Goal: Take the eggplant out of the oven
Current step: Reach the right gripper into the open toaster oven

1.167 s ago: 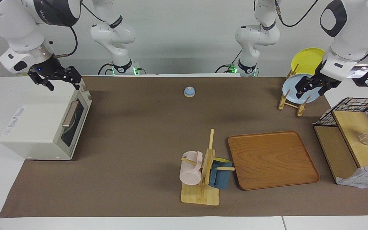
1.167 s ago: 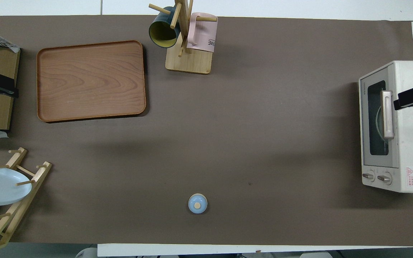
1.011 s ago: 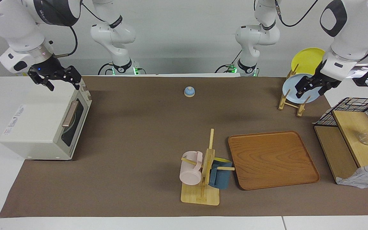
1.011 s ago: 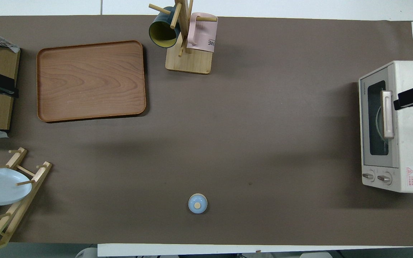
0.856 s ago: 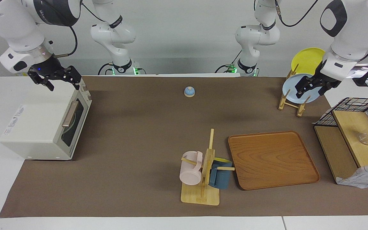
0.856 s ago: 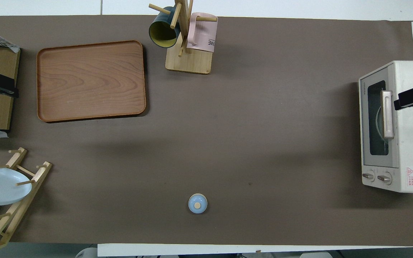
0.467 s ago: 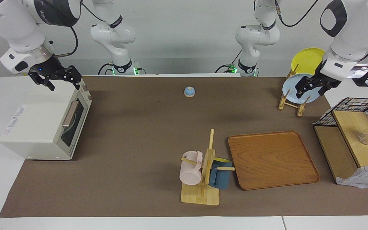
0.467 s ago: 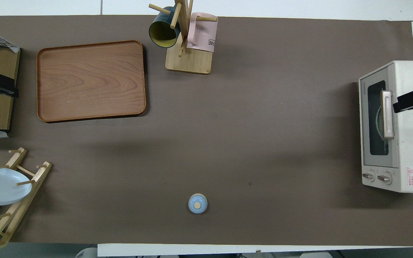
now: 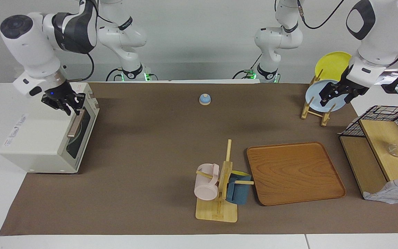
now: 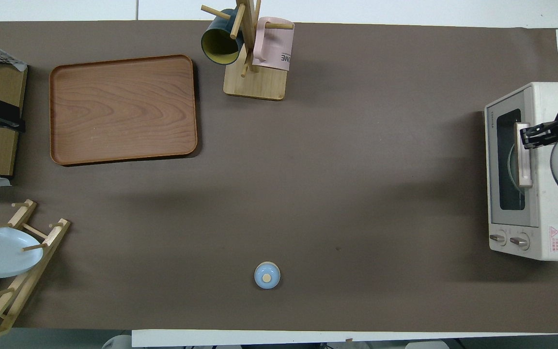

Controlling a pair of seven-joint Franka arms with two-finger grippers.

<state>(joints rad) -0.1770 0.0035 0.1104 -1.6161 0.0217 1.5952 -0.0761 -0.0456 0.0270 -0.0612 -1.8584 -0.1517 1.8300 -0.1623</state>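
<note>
my right jaws (image 9: 70, 104) hang over the top front edge of the oven (image 9: 43, 138), just above the end of its bar handle (image 9: 75, 123) that lies farther from the robots. i judge they are there because the door is shut and must be pulled down before anything inside can be reached. whether these jaws are spread or closed i cannot tell; they carry nothing i can make out.

the eggplant does not show. through the dark glass only the pale curve of a plate (image 10: 511, 167) appears, so i take it the eggplant lies inside the oven.

my left jaws (image 9: 335, 94) wait in front of the blue plate (image 9: 314, 95) in the wooden plate rack (image 9: 312, 110), at the left arm's end of the worktop. they stand open.

against half a second ago, my right arm has swung round and come down: then the jaws were higher, over the oven's top, behind the handle; now they sit lower, close over the handle. the left arm has not moved, and the door stays shut.
</note>
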